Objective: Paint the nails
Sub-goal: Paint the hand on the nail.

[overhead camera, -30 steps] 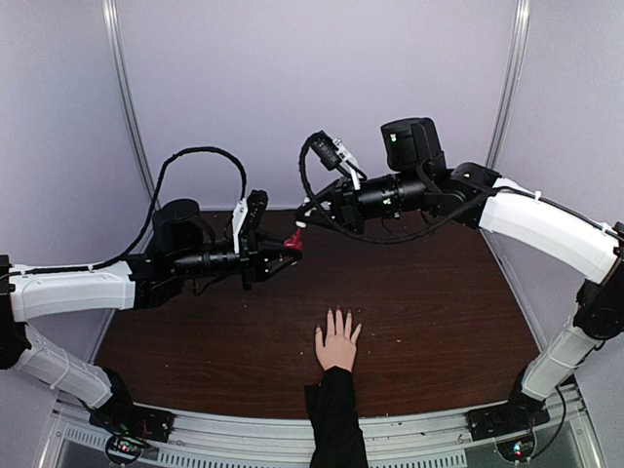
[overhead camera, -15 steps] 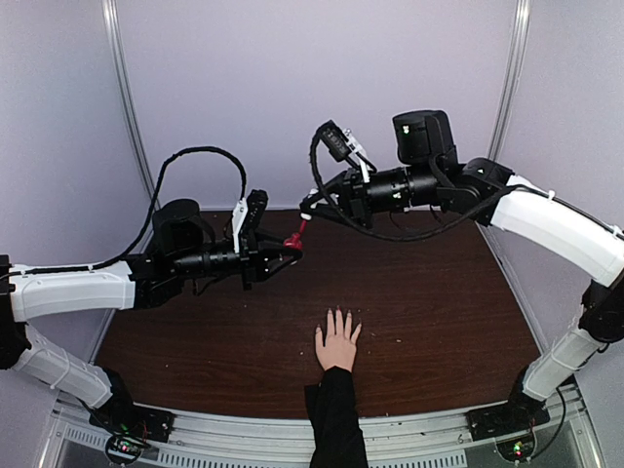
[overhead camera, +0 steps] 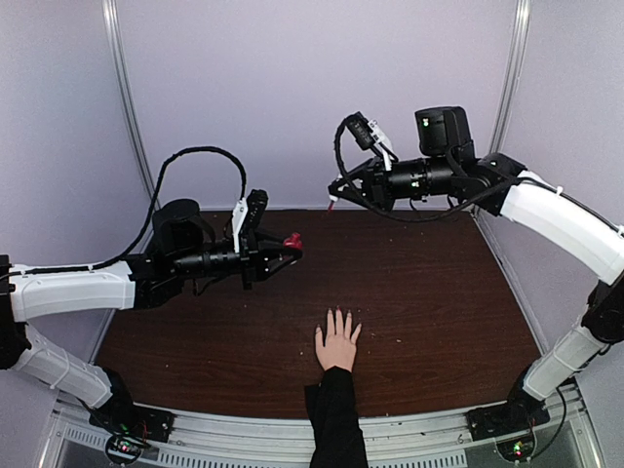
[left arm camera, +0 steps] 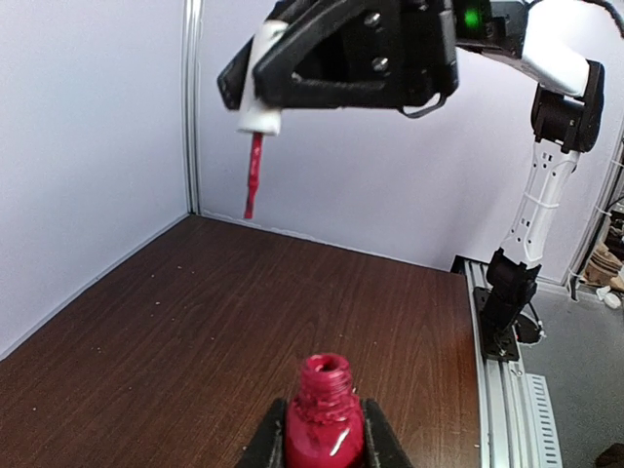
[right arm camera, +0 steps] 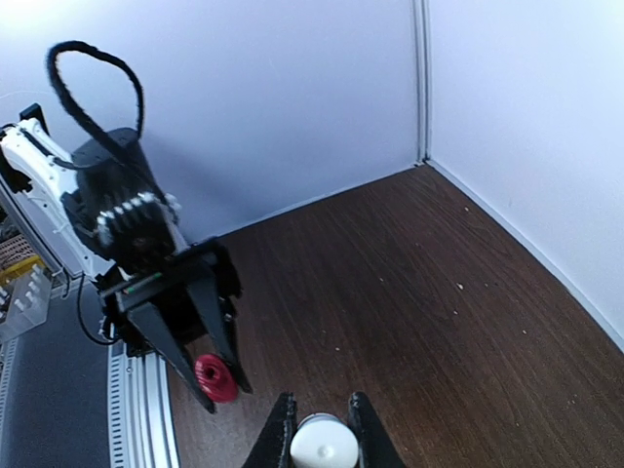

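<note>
The left gripper [left arm camera: 323, 450], held level over the tabletop [overhead camera: 439, 292], clamps the open red bottle [left arm camera: 323, 390]; the right gripper [right arm camera: 317, 421], raised higher, pinches the white brush cap [right arm camera: 323, 448].

- The nail polish bottle [left arm camera: 324, 414] is glossy deep red, with the same red smeared around its open neck
- The cap [left arm camera: 261, 97] is white; the brush [left arm camera: 253, 180] hanging from it is coated red
- The table [overhead camera: 429, 292] is dark brown with fine wood grain and scattered pale specks
- The human hand [overhead camera: 337, 343] is pale and its sleeve [overhead camera: 334, 424] is black; the nails [overhead camera: 337, 312] are too small to tell their colour
- The left arm [overhead camera: 68, 291] and right arm [overhead camera: 561, 219] have white shells and black joints
- The left gripper [left arm camera: 324, 434] and right gripper [right arm camera: 317, 424] are black
- The walls [overhead camera: 292, 88] are pale lilac-white
- A small light [left arm camera: 472, 17] glows green
</note>
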Controlling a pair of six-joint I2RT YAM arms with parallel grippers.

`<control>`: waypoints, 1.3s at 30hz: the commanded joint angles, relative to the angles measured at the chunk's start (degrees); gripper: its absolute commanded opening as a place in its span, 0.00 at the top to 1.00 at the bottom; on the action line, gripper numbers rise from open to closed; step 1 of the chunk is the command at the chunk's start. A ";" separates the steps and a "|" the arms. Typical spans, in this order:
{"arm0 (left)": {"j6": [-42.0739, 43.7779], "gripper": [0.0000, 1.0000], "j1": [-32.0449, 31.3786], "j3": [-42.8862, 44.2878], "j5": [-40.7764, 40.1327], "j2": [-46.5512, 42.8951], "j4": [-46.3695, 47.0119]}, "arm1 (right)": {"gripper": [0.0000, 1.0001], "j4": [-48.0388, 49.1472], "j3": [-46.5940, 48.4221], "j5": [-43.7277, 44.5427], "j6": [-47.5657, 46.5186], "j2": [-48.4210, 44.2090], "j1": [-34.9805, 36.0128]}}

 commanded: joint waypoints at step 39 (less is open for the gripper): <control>-10.16 1.00 10.47 -0.88 3.91 7.14 9.69 | 1.00 -1.01 -8.55 -12.00 -8.18 26.02 -8.54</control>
